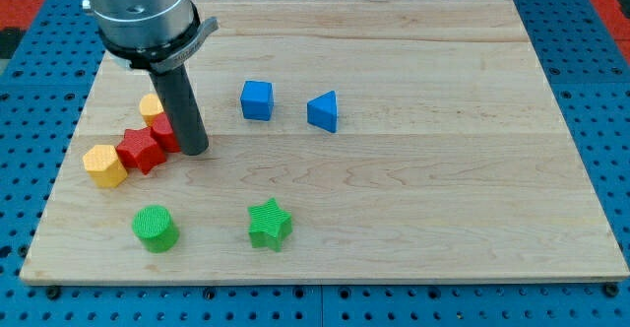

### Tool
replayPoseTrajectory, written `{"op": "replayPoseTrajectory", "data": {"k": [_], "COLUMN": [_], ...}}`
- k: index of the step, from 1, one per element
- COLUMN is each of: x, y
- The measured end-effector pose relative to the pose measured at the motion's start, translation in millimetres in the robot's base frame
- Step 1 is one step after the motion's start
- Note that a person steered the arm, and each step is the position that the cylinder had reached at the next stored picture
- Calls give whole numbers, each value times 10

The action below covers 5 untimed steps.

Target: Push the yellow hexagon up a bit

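Note:
The yellow hexagon [104, 164] lies at the board's left edge. A red star-like block [140, 150] touches its right side, and a second red block [164, 133] sits just up and right of that, partly behind the rod. Another yellow block [151, 107] lies above the red ones, partly hidden by the rod. My tip [193, 152] rests on the board right beside the second red block, to the right of the yellow hexagon with the red blocks between them.
A blue cube [257, 99] and a blue triangle [323, 111] lie at centre top. A green cylinder [155, 228] and a green star [269, 224] lie near the bottom. The wooden board [443, 169] is ringed by a blue pegboard.

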<state>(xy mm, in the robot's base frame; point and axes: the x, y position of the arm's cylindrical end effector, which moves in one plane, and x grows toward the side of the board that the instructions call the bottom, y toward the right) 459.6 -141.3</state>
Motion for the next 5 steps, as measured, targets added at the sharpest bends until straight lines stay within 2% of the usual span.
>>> {"op": "replayPoseTrajectory", "data": {"k": [1, 2, 3, 4, 5], "x": [-111, -4, 385, 548, 626], "y": [0, 90, 377, 235, -167]}}
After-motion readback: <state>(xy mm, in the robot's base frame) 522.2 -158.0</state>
